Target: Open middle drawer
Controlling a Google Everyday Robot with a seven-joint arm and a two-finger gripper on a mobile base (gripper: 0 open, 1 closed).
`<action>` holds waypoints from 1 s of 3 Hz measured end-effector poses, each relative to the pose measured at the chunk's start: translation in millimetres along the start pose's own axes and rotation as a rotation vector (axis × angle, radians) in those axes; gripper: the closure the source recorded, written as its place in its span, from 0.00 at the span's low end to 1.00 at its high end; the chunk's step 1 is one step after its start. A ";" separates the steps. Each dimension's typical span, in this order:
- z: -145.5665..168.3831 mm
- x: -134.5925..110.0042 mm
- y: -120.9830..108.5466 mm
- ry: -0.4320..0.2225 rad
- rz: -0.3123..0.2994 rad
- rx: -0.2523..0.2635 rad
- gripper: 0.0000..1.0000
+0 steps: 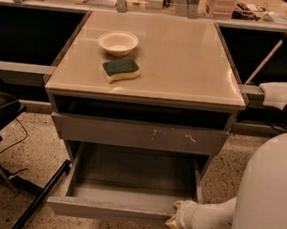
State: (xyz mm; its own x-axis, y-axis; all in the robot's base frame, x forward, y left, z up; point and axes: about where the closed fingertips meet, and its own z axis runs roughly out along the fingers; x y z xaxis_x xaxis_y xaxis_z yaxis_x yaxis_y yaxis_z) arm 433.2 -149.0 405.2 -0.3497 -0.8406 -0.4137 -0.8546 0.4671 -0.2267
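Note:
The middle drawer is pulled far out of the cabinet, and its grey box interior shows. Its plain flat front faces the floor side of the view. Above it sits the grey drawer front with white scratch marks, which is closed. My gripper is at the right end of the open drawer's front edge, touching or very close to it. My white arm reaches in from the lower right.
A white bowl and a green and yellow sponge lie on the cabinet top. A dark chair base with legs stands on the floor at the left. My white body fills the lower right.

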 end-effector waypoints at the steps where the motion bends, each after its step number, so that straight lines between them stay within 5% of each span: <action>1: -7.0 9.6 14.3 -0.004 0.017 0.013 1.00; 3: -14.3 18.1 26.8 -0.009 0.034 0.022 1.00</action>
State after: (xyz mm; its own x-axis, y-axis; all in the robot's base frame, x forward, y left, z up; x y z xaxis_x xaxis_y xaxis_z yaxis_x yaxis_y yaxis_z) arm 398.5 -155.6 404.2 -0.3749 -0.8218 -0.4291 -0.8335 0.5014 -0.2319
